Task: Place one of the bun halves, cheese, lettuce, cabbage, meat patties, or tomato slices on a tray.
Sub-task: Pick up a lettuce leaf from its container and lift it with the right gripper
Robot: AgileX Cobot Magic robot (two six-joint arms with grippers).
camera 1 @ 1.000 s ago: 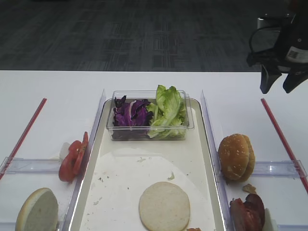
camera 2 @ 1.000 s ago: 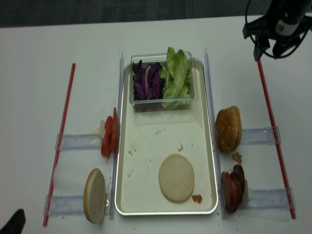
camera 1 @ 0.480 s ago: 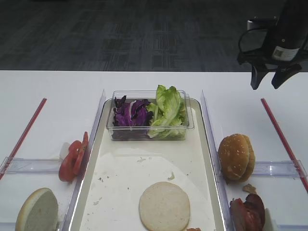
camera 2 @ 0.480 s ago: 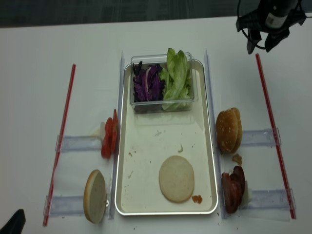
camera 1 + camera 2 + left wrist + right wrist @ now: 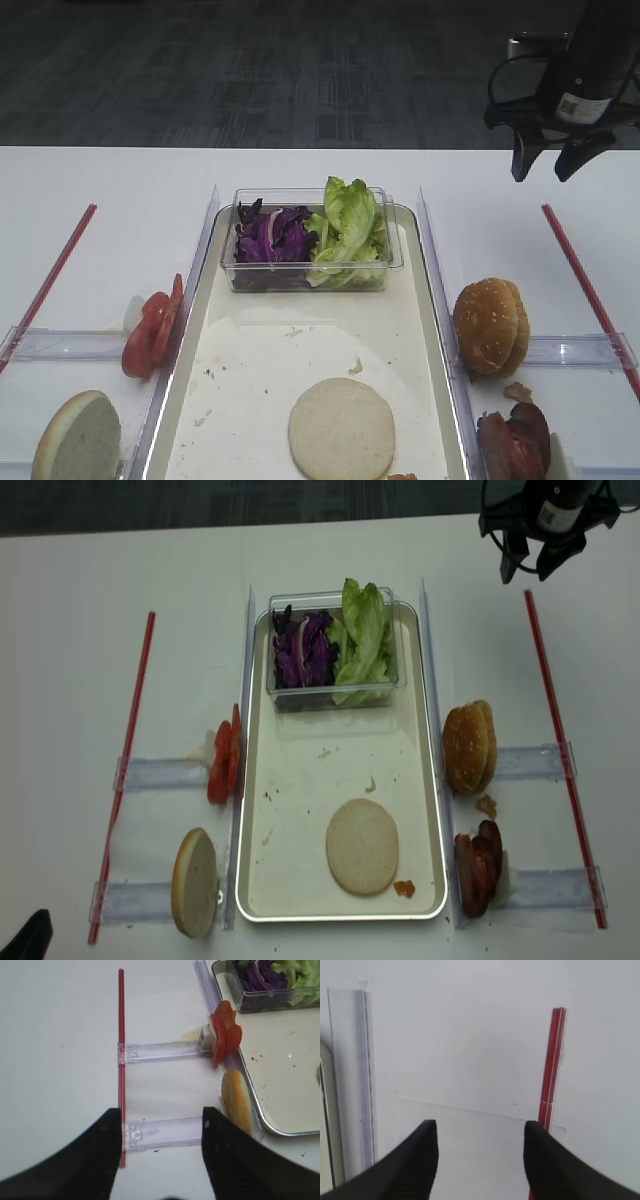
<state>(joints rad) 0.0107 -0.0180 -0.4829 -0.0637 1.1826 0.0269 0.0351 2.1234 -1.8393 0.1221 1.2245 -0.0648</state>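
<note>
On the white table lies the long rectangular tray with a silvery rim and crumb-specked off-white lining; one pale, flat, round bun half rests cut face up on its near part; at its far end stands a small clear plastic tub holding dark purple shredded cabbage on the left and ruffled light-green lettuce on the right; left of the tray, red tomato slices stand on edge, with another cream-faced bun half nearer; to the right sit golden sesame-seeded bun domes and glossy reddish-brown meat patties; the black right gripper hangs released and empty above the far right table, beside a thin red strip; the left gripper is spread, grasping nothing, over the left table edge.
</note>
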